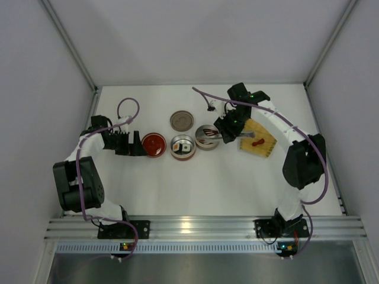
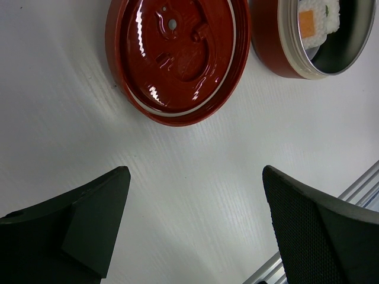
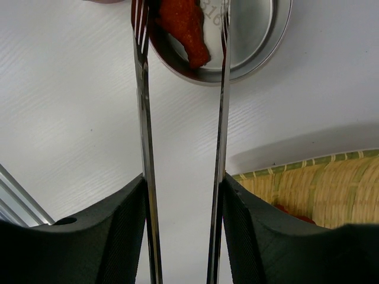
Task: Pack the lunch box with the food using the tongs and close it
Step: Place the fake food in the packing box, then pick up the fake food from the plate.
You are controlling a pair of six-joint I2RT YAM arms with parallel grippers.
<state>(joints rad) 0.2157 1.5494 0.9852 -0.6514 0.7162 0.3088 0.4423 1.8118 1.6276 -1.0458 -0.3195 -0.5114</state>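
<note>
Right pincer (image 3: pixel 183 195) is clamped on the tongs (image 3: pixel 144 148), with one metal arm lying flat against the inside of each finger. The tongs stick straight out ahead of it and their tips are spread apart. Right at those tips is a red piece (image 3: pixel 183 29) of food, sitting in a metal tin (image 3: pixel 260 41). It's between the two tips, and I can't tell if either one touches it. Just beside the pincer, partly under one finger, is the yellow mat (image 3: pixel 320 183) with another red bit (image 3: pixel 290 212) on it.

Left pincer (image 2: pixel 195 177) is spread wide with nothing in it, hanging over the bare table (image 2: pixel 195 136). Straight ahead of its fingers is a red lid (image 2: pixel 177 53), lying inner side up. Ahead and off to the side, just beside that lid, a second tin (image 2: pixel 278 53) has a sushi roll (image 2: pixel 317 23) in it.
</note>
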